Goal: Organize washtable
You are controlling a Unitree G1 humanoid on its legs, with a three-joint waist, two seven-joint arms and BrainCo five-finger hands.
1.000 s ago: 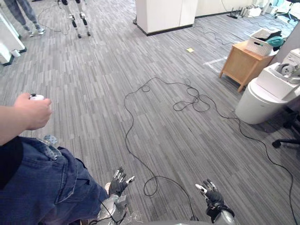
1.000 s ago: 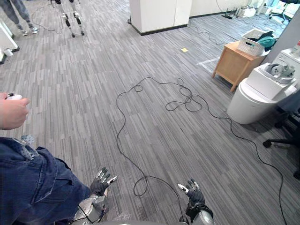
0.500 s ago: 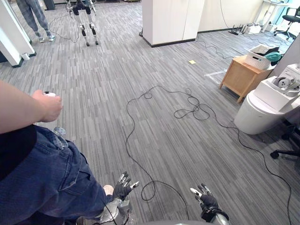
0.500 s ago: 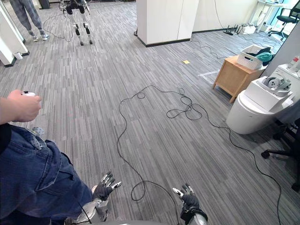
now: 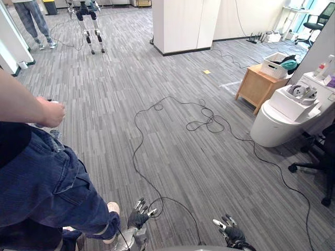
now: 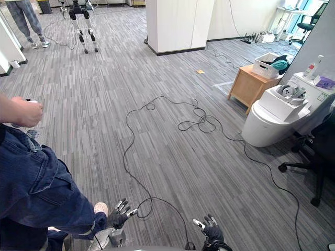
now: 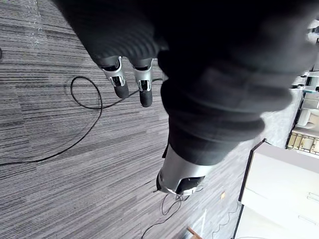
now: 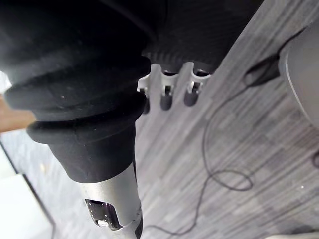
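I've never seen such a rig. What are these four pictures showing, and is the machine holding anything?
It is a walking robot seen through its own cameras. Two pictures come from its head, looking down at a carpeted floor; its left hand and right hand show at the bottom, open and empty. The other two come from wrist cameras, looking along each hand. A person in jeans stands at its left. To the right stands a wooden cabinet with a white basket on it.

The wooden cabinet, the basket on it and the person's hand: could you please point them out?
Cabinet [image 5: 255, 89]: left eye view, front face.
Basket [image 5: 272, 69]: left eye view, white side wall.
Person's hand [image 5: 51, 113]: left eye view, knuckles.
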